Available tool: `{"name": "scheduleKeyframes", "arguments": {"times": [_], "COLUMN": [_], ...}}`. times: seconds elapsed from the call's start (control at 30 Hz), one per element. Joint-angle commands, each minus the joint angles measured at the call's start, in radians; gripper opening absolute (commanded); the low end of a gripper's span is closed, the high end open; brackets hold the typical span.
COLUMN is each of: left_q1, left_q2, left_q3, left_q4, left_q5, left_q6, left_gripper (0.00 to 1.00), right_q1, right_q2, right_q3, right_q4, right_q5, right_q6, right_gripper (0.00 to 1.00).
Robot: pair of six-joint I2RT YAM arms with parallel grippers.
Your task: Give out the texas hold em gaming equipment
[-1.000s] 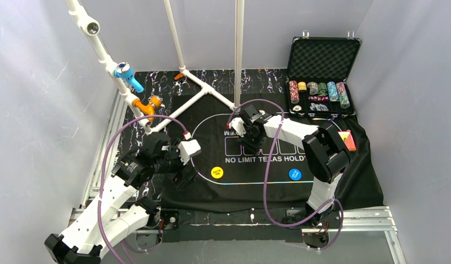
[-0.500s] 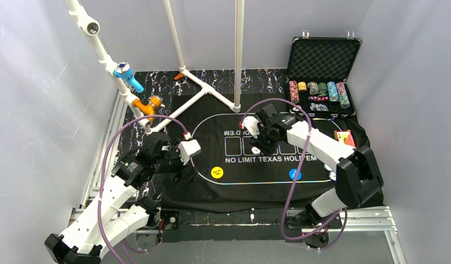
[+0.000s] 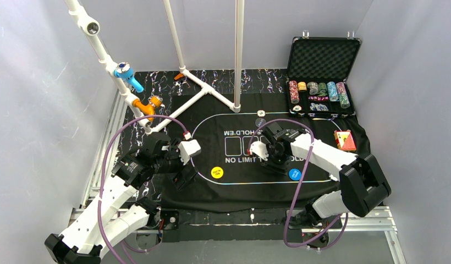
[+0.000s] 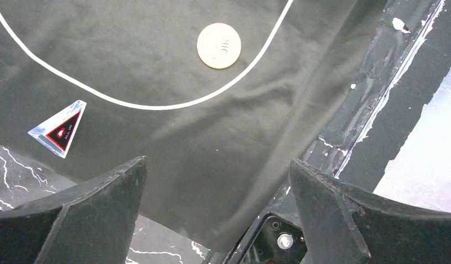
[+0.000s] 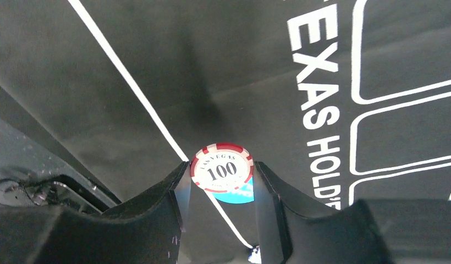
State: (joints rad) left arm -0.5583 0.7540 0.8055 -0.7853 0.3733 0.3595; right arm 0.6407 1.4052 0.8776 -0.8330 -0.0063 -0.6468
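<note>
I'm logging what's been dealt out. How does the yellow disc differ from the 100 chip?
The yellow disc is yellow all over; the 100 chip is white with red edge marks. The yellow disc lies flat on the mat, untouched; the 100 chip is pinched in the right tool, over a blue disc. Both are round and carry printed lettering.

Red-and-white 100 chip point(image 5: 221, 168), gripped edgewise, sits over the blue disc point(image 5: 241, 196).

My top camera looked steeply down from six o'clock, well back. Both wrist cameras sat close over the mat point(image 3: 240, 173), the left one sharing the yellow disc point(image 3: 217, 172) near the top of its view.
</note>
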Motion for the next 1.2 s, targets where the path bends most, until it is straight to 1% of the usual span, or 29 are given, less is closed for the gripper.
{"name": "scheduleKeyframes", "arguments": {"times": [0.0, 0.2, 0.47, 0.53, 0.77, 0.8, 0.87, 0.9, 1.0, 1.07, 1.17], "left_q1": [0.005, 0.005, 0.005, 0.005, 0.005, 0.005, 0.004, 0.004, 0.004, 0.004, 0.005], "left_q2": [-0.001, 0.005, 0.004, 0.005, 0.007, 0.006, 0.007, 0.007, 0.006, 0.005, 0.005], "left_q3": [-0.006, -0.006, -0.006, -0.006, -0.009, -0.008, -0.008, -0.007, -0.006, -0.005, 0.0], "left_q4": [-0.005, -0.003, -0.003, -0.003, -0.002, -0.002, -0.002, -0.002, -0.002, -0.002, -0.002], "left_q5": [0.003, 0.004, 0.003, 0.0, -0.001, -0.001, 0.001, 0.001, 0.0, -0.001, 0.004], "left_q6": [0.007, 0.007, 0.009, 0.007, 0.009, 0.009, 0.007, 0.008, 0.008, 0.005, 0.001], "left_gripper": [0.99, 0.99, 0.99, 0.99, 0.99, 0.99, 0.99, 0.99, 0.99, 0.99, 0.99], "right_q1": [-0.004, -0.004, -0.004, -0.004, -0.003, -0.004, -0.004, -0.004, -0.008, -0.014, -0.018], "right_q2": [-0.028, -0.022, -0.009, 0.003, -0.011, -0.014, -0.021, -0.024, -0.024, -0.003, 0.049], "right_q3": [-0.03, -0.045, -0.065, -0.073, -0.061, -0.048, -0.017, -0.002, 0.031, 0.06, 0.123], "right_q4": [-0.058, -0.103, -0.102, -0.103, -0.12, -0.114, -0.087, -0.061, 0.073, 0.133, 0.177], "right_q5": [-0.016, -0.041, -0.095, -0.103, -0.121, -0.12, -0.113, -0.104, -0.042, -0.01, 0.002], "right_q6": [-0.082, -0.126, -0.147, -0.155, -0.178, -0.171, -0.136, -0.109, -0.009, 0.065, 0.162], "right_gripper": [0.4, 0.43, 0.46, 0.5, 0.78, 0.79, 0.79, 0.77, 0.73, 0.71, 0.71]}}
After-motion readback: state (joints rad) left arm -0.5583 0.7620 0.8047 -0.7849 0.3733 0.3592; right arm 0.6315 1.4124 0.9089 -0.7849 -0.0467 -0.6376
